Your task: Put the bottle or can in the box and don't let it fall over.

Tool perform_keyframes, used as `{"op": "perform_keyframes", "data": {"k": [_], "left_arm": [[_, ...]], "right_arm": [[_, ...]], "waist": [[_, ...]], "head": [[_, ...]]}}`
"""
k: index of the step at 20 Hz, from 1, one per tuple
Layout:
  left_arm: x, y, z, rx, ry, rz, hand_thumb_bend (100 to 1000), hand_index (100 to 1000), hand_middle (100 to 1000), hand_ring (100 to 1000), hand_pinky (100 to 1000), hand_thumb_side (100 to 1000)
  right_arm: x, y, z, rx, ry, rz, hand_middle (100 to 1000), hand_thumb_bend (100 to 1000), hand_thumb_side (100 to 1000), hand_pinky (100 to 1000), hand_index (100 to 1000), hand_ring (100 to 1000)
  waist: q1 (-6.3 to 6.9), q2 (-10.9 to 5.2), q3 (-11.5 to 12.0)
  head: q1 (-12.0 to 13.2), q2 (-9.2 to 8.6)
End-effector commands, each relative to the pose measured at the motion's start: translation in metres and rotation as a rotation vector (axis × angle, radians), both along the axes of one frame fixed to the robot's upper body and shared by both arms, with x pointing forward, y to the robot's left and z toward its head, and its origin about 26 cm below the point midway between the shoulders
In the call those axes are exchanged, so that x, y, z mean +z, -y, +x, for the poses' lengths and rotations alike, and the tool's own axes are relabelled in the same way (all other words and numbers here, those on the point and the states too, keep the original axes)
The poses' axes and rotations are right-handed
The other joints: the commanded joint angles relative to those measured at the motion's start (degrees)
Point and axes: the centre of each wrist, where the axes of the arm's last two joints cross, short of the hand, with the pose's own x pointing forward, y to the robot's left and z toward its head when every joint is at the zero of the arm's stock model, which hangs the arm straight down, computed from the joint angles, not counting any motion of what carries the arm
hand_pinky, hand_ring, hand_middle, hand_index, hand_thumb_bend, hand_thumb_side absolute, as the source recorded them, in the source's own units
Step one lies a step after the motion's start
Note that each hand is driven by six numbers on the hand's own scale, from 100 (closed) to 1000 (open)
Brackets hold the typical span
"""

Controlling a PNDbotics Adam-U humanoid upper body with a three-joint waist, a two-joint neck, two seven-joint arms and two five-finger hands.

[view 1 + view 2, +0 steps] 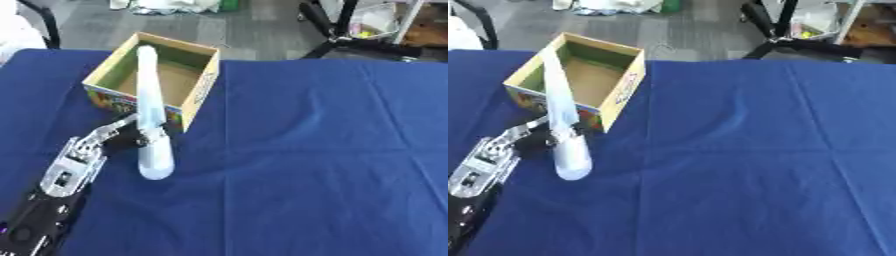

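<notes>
A tall pale bottle (152, 125) stands out in front of an open cardboard box (204, 80) at the back left of the blue-covered table. Its narrow end shows against the box's opening; its wider rounded end (156, 169) lies nearer to me, over the cloth. My left hand (105, 136) comes in from the lower left and has its fingers curled round the bottle's middle. I cannot tell whether the bottle touches the cloth or the box's front wall. The inside of the box looks bare and brown. My right hand shows in neither view.
A blue cloth (315, 150) covers the whole table, with soft creases to the right of the box. Beyond the far edge is grey floor with black stand legs (350, 42) at the back right and white fabric at the far left.
</notes>
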Motion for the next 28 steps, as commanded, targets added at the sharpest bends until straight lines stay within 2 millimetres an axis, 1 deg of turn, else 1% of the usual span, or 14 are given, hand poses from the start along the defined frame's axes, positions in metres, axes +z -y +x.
{"op": "perform_keyframes", "data": {"k": [1, 7, 9, 11, 12, 13, 17, 20, 23, 26, 28], "left_arm": [[0.023, -0.002, -0.001, -0.006, 0.1, -0.024, 100, 169, 218, 392, 1000, 672], [0.045, -0.001, -0.003, -0.001, 0.181, -0.108, 100, 168, 218, 392, 1000, 672], [0.057, -0.001, -0.003, 0.01, 0.212, -0.134, 100, 162, 210, 386, 1000, 672], [0.069, -0.003, -0.002, 0.031, 0.244, -0.158, 100, 153, 198, 381, 978, 672], [0.076, -0.004, -0.001, 0.049, 0.26, -0.17, 100, 150, 195, 379, 969, 765], [0.082, -0.005, 0.001, 0.067, 0.273, -0.181, 100, 149, 190, 378, 959, 672], [0.104, -0.012, 0.007, 0.129, 0.321, -0.204, 100, 145, 186, 383, 941, 672], [0.119, -0.021, 0.014, 0.175, 0.355, -0.215, 100, 144, 186, 388, 935, 672], [0.137, -0.035, 0.025, 0.233, 0.387, -0.209, 100, 144, 186, 391, 932, 672], [0.147, -0.047, 0.037, 0.284, 0.394, -0.204, 100, 145, 188, 396, 941, 672], [0.15, -0.052, 0.045, 0.306, 0.398, -0.21, 100, 145, 188, 397, 941, 672]], "right_arm": [[0.009, 0.002, -0.001, -0.002, 0.027, -0.01, 1000, 100, 534, 1000, 1000, 1000], [0.009, 0.002, -0.001, -0.004, 0.028, -0.009, 1000, 100, 534, 1000, 1000, 1000], [0.009, 0.002, -0.002, -0.004, 0.028, -0.009, 1000, 100, 534, 1000, 1000, 1000], [0.009, 0.002, -0.002, -0.004, 0.027, -0.007, 1000, 100, 537, 1000, 1000, 1000], [0.009, 0.003, -0.002, -0.004, 0.027, -0.006, 1000, 100, 540, 1000, 1000, 1000], [0.009, 0.003, -0.001, -0.005, 0.027, -0.005, 1000, 100, 538, 1000, 1000, 1000], [0.01, 0.003, -0.001, -0.005, 0.028, -0.001, 1000, 100, 540, 1000, 1000, 1000], [0.011, 0.002, -0.001, -0.005, 0.03, 0.003, 1000, 100, 540, 1000, 1000, 1000], [0.011, 0.002, 0.0, -0.003, 0.032, 0.006, 1000, 100, 541, 1000, 1000, 1000], [0.011, 0.001, 0.0, 0.0, 0.034, 0.006, 1000, 100, 539, 1000, 1000, 1000], [0.011, 0.0, 0.001, 0.003, 0.037, 0.007, 1000, 100, 538, 1000, 1000, 1000]], "waist": [[0.05, -0.51, 0.0], [0.06, -0.58, 0.1], [0.08, -0.63, 0.1], [0.13, -0.7, 0.1], [0.15, -0.73, 0.1], [0.18, -0.75, 0.1], [0.22, -0.76, 0.0], [0.16, -0.59, -0.1], [0.07, -0.34, -0.4], [-0.08, -0.03, -0.5], [-0.32, 0.28, -0.6]], "head": [[-0.2, -0.2], [-0.5, -0.07], [-0.5, -0.01], [-0.6, -0.01], [-0.6, -0.06], [-0.6, -0.12], [-0.7, -0.21], [-0.7, -0.41], [-0.5, -0.55], [-0.2, -1.01], [0.1, -1.51]]}}
